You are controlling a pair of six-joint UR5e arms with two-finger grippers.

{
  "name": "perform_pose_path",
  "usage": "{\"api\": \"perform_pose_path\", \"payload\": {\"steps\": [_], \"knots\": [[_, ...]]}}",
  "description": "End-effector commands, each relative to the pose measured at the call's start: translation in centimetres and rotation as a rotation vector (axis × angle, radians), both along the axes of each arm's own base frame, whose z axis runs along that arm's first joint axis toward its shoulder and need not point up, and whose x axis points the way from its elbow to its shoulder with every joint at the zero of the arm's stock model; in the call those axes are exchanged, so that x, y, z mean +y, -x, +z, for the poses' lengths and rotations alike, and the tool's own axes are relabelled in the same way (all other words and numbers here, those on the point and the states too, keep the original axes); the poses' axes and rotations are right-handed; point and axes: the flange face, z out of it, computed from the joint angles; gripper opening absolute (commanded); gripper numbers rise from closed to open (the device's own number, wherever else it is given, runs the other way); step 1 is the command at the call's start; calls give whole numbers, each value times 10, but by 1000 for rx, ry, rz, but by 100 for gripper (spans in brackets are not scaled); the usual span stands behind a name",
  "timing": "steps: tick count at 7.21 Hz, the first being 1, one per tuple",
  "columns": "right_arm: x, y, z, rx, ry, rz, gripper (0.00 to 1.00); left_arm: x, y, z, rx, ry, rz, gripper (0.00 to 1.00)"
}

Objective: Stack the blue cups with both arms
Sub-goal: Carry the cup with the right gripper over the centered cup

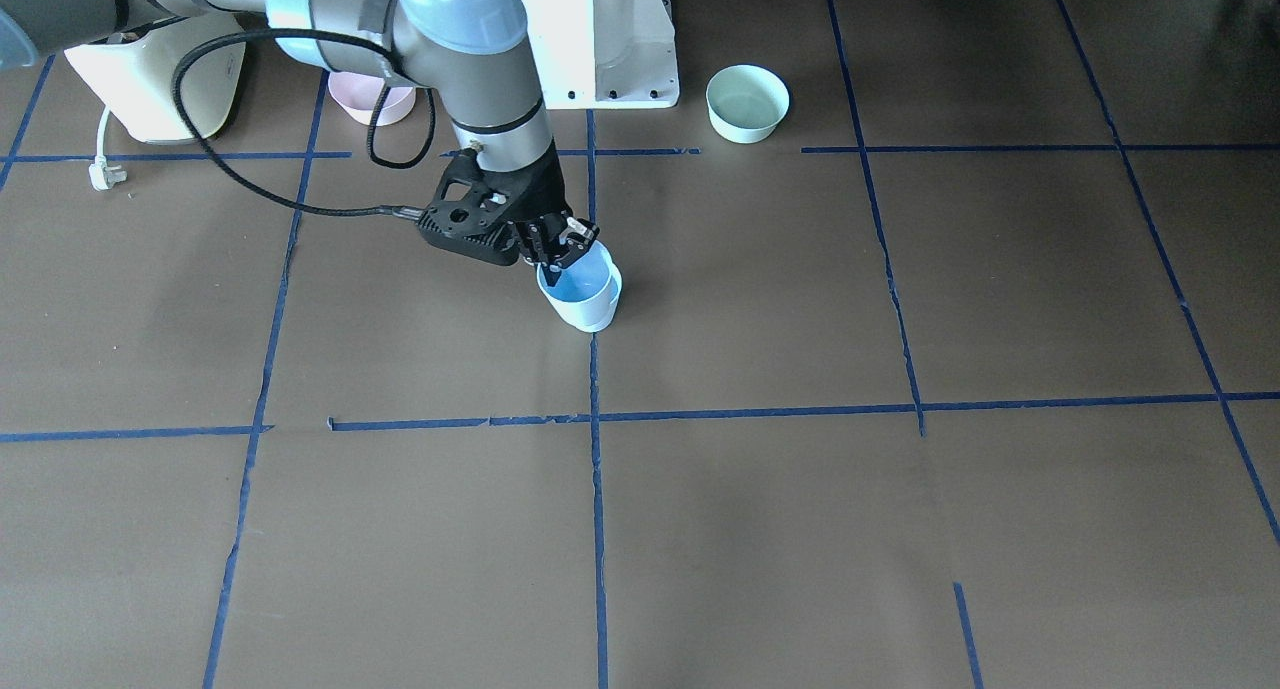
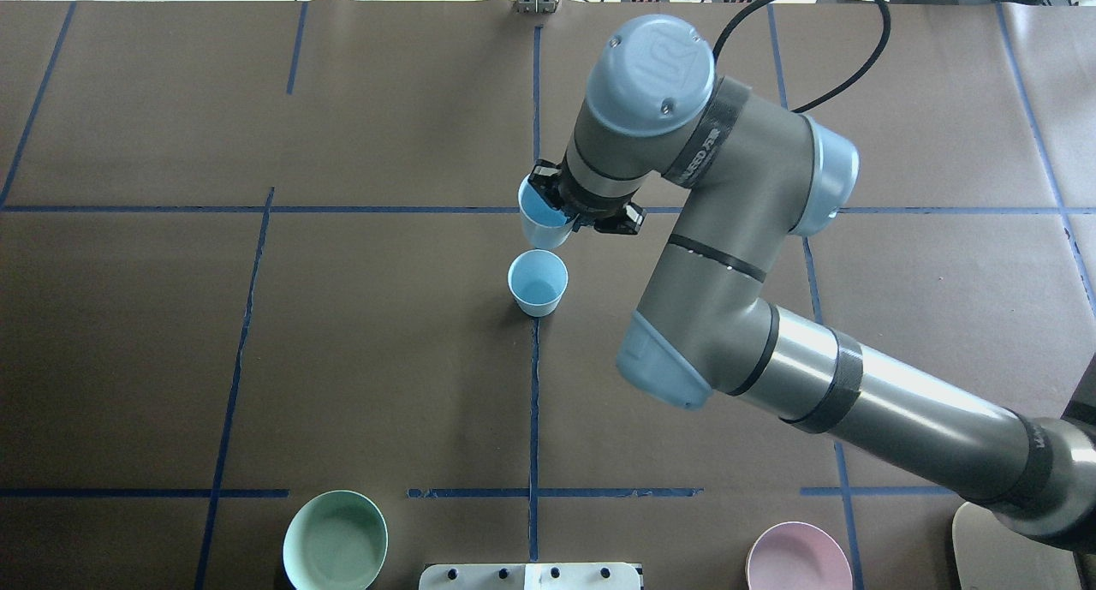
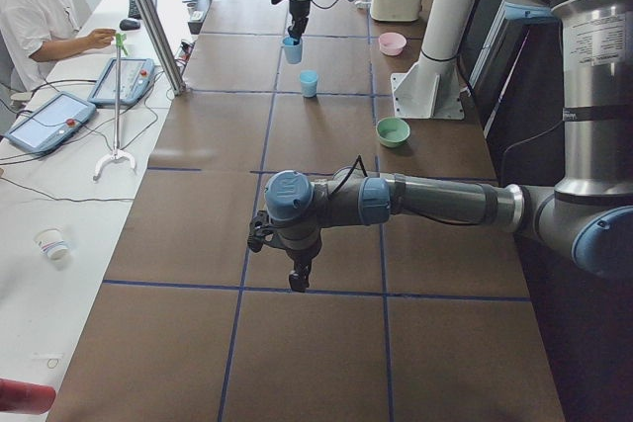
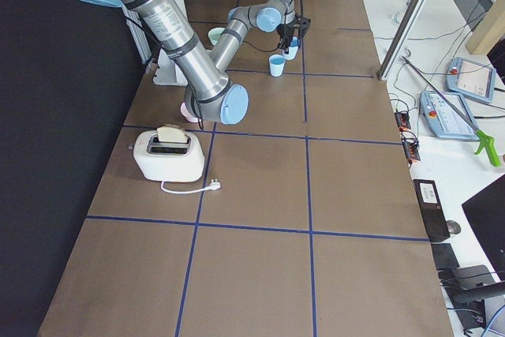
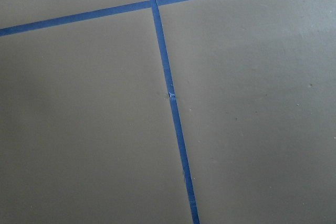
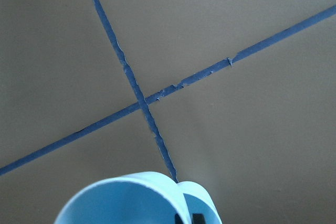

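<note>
Right pincer [image 2: 558,206] grips cup [image 2: 538,223] — second cup [image 2: 538,283] beside.

A robotics lab: tape-gridded table [image 1: 900,529], a teach pendant [image 3: 47,123] on a side bench [image 3: 59,205], seated operator [image 3: 35,7].

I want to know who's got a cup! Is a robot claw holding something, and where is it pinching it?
Yes. The right claw holds one blue cup by its rim. The other blue cup stands free on the table.
</note>
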Motion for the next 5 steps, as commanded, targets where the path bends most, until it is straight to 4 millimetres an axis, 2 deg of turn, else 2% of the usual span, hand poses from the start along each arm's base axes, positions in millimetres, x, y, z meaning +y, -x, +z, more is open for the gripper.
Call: {"api": "perform_pose_path", "payload": {"steps": [1, 5], "knots": [[17, 19, 5, 30, -18, 9, 0, 1, -1, 0, 20, 6, -4, 100], [21, 16, 15, 52, -4, 5, 0, 1, -1, 0, 20, 5, -4, 100]]}}
